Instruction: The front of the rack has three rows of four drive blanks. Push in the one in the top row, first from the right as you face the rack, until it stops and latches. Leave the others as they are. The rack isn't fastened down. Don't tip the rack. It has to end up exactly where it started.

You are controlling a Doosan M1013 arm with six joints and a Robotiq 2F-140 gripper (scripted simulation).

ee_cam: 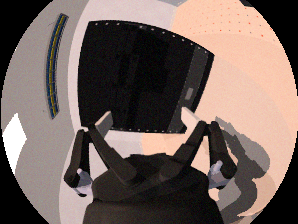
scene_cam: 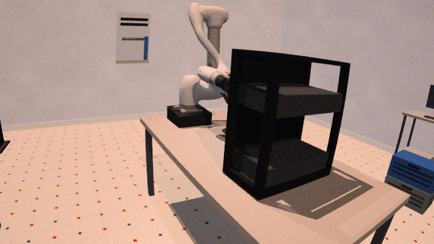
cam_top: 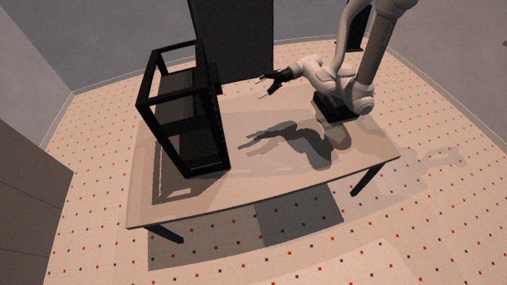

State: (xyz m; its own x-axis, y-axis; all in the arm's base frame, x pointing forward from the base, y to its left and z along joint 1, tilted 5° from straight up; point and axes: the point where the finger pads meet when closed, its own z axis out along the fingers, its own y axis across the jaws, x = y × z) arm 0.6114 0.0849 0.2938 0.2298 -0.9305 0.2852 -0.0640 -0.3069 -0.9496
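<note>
The black open-frame rack stands on the left part of the table, with its front facing the robot. In the wrist view the rack front is a dark panel straight ahead, and I cannot tell the single drive blanks apart. My gripper is open and empty. It hangs above the table, level with the rack's upper part and well short of its front. In the exterior view the rack hides the gripper.
The robot's base sits at the table's back right. A tall dark cabinet stands behind the table. A blue box and a small side table stand on the floor beyond the rack.
</note>
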